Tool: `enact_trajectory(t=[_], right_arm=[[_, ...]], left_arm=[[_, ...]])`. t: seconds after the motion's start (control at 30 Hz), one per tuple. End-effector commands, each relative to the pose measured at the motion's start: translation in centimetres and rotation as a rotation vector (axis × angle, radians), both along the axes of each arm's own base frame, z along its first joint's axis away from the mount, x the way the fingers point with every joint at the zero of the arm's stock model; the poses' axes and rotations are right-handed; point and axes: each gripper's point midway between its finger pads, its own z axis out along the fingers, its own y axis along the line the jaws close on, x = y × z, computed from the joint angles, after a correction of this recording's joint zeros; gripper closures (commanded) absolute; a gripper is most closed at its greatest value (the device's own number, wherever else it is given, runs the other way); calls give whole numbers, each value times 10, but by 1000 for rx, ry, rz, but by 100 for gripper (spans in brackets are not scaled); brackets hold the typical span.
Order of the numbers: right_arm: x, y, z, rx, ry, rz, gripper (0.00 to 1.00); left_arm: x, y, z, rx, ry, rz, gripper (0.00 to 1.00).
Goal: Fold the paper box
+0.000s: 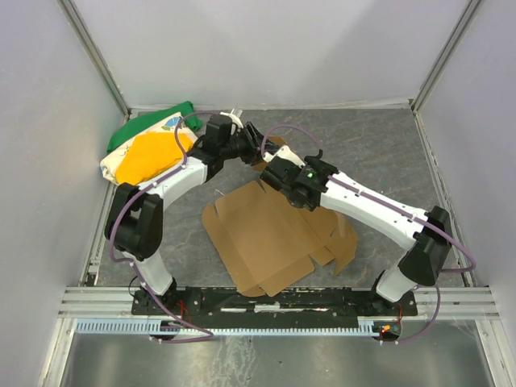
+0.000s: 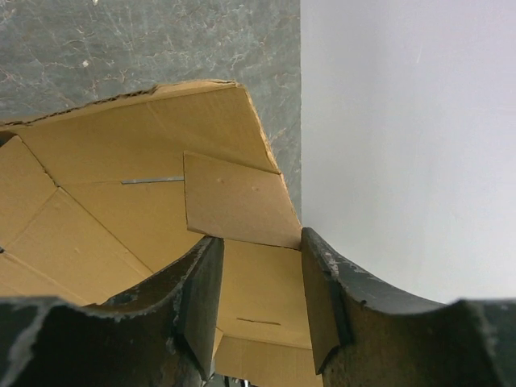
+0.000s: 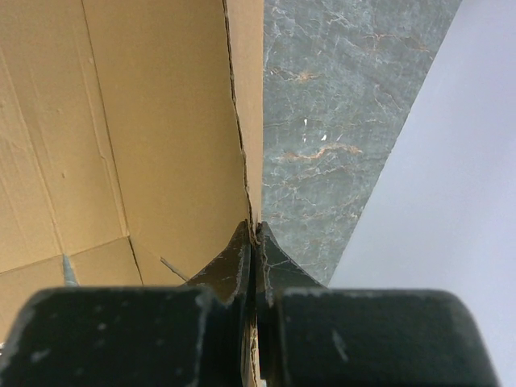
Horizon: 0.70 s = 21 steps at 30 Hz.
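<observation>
Your paper box [image 1: 270, 234] lies mid-desk as a mostly flat brown die-cut sheet. Its near edge runs close to the rail [image 1: 274, 300] that carries the arm bases, and its far end is lifted where both arms meet.

Your right tool [image 3: 255, 232] is pinched tight on a thin edge of that cardboard. In the right wrist view the panel stands up on the left of the fingers, with bare grey desk [image 1: 371, 153] just to their right and the white wall [image 1: 266, 48] beyond.

Your left tool [image 2: 262, 242] stands partly spread, fingers apart. A small flap's lower edge crosses the gap, its corner just beside the right-hand finger. Whether either finger touches the card cannot be told. Behind it the sheet curves up, showing creases and a narrow slit.

For room to move, the widest bare desk is at the far right and along the right side of the sheet. The left side is tighter — the green, yellow and white cloth bundle [image 1: 149, 149] fills the far-left corner against the wall, and your left arm runs just beside it. The bundle and the cardboard lie apart.

The cardboard faces that show are plain brown.
</observation>
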Motion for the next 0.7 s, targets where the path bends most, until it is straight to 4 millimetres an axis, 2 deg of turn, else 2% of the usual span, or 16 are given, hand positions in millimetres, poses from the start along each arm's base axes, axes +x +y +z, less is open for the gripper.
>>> enact_trajectory(t=[0.0,0.4,0.53,0.67], right_arm=[[-1,26,-3,126,-16,18,98],[1,28,-3,121,-56,12,98],[3,24,-2,111,-79,-6,98],[3,24,-2,122,-87,-8,98]], left_arm=[[-18,-12,6,-112,78,-25,48],[-25,-13,39,-395,147,46,46],[-31,-12,42,-429,169,37,42],[-40,-12,51,-602,247,15,41]])
